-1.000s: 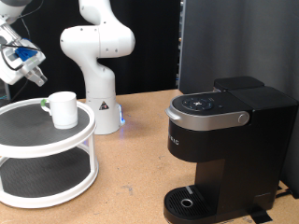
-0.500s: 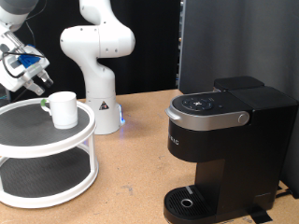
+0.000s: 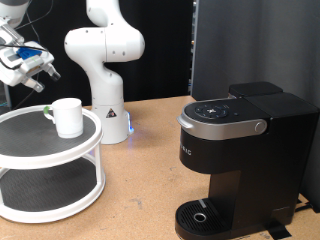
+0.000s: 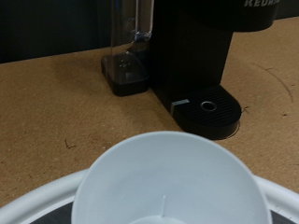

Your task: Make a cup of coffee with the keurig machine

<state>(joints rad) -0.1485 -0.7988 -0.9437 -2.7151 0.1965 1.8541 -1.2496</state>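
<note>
The white cup [image 3: 68,116] stands upright on the top tier of a white two-tier round stand [image 3: 20,135], at the exterior view's left. A green mark shows on its handle. My gripper [image 3: 34,68] hangs in the air above and to the left of the cup, not touching it. The wrist view looks down into the empty cup [image 4: 163,182]; no fingers show there. The black keurig machine [image 3: 245,150] stands at the exterior view's right, lid shut, nothing on its round drip base [image 3: 203,214]. It also shows in the wrist view [image 4: 201,56].
The white robot base [image 3: 105,60] stands behind the stand on the brown table [image 3: 150,170]. A dark panel [image 3: 215,45] rises behind the machine. The machine's water tank [image 4: 126,47] shows in the wrist view.
My gripper dipped slightly towards the cup and opened. The cup and the machine have not moved.
</note>
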